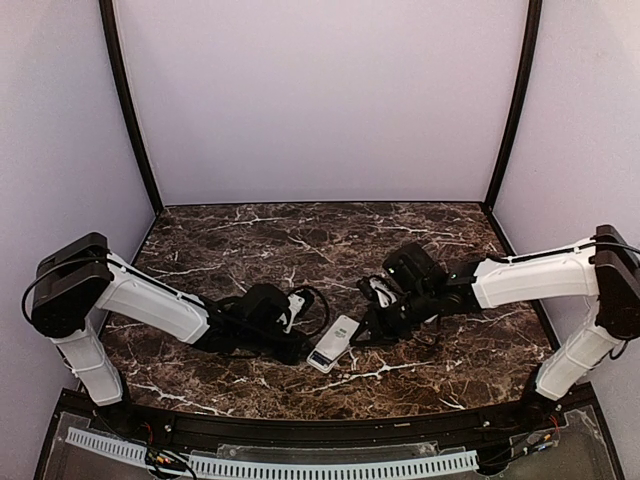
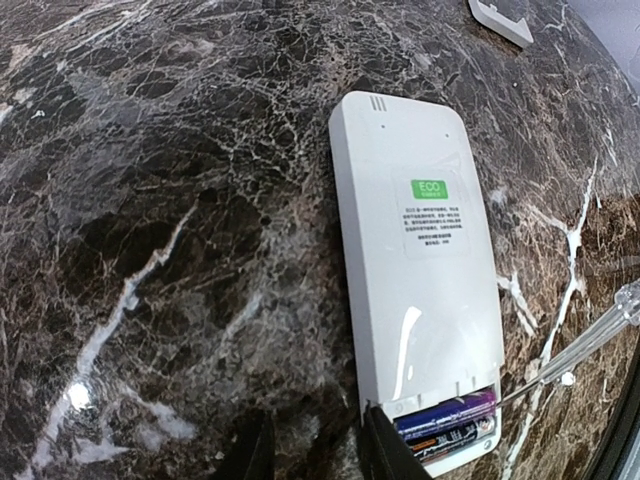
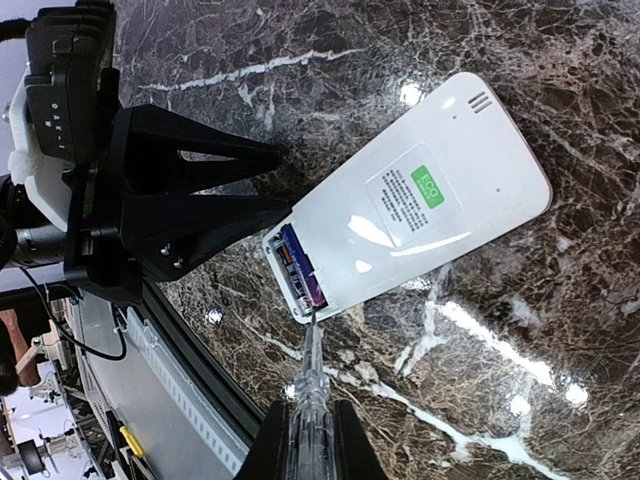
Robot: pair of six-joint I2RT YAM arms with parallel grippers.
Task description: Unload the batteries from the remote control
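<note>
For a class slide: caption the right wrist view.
Right gripper holds a clear screwdriver, tip at the batteries in the remote control.

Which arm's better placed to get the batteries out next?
Right. Right gripper holds a tool with the tip at the batteries in the remote's open end. Left gripper is open, at that end, no tool.

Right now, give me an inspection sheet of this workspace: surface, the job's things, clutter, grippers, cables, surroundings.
Surface: dark veined marble table, glossy.
Job's things: remote control lies face down with its compartment open; batteries inside it.
Clutter: white cover piece, apart from the remote.
Grippers: left gripper open, one finger at the remote's open end; right gripper shut on a clear-handled screwdriver, tip at the batteries.
Cables: black cable loops beside the left wrist.
Surroundings: pale walls, black corner posts.
</note>
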